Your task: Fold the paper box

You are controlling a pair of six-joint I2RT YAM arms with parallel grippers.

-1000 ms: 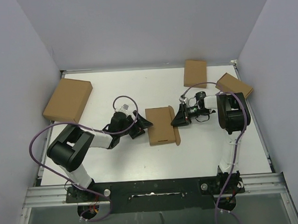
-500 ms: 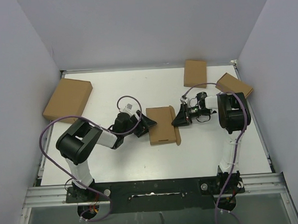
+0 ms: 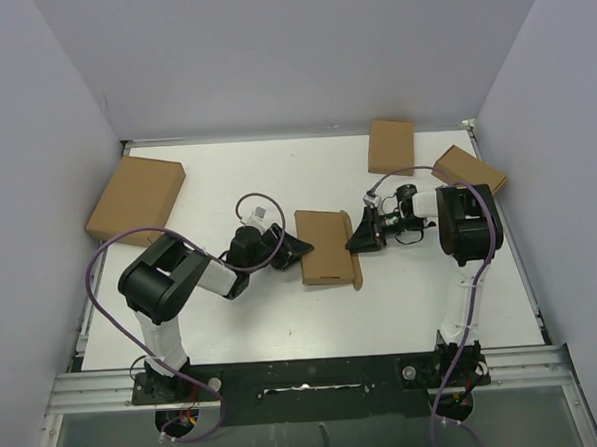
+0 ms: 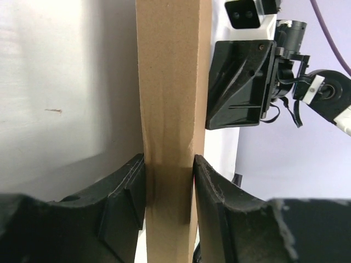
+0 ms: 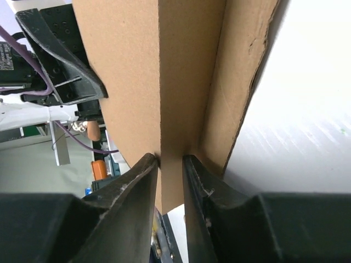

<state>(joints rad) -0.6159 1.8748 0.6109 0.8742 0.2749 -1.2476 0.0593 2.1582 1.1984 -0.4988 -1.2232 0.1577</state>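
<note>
Brown cardboard, the paper box [image 3: 325, 247] lies low near the middle of the white surface [image 3: 276, 175], between the two arms. On its left edge the left gripper [image 3: 300, 247] pinches the cardboard wall, a finger pressed to each face. The right gripper [image 3: 353, 241] pinches the box's thick right edge, beside the raised flap. A larger cardboard box [image 3: 136, 199] sits far left, and two smaller cardboard boxes [image 3: 391, 146] [image 3: 468, 169] far right, well apart from it.
</note>
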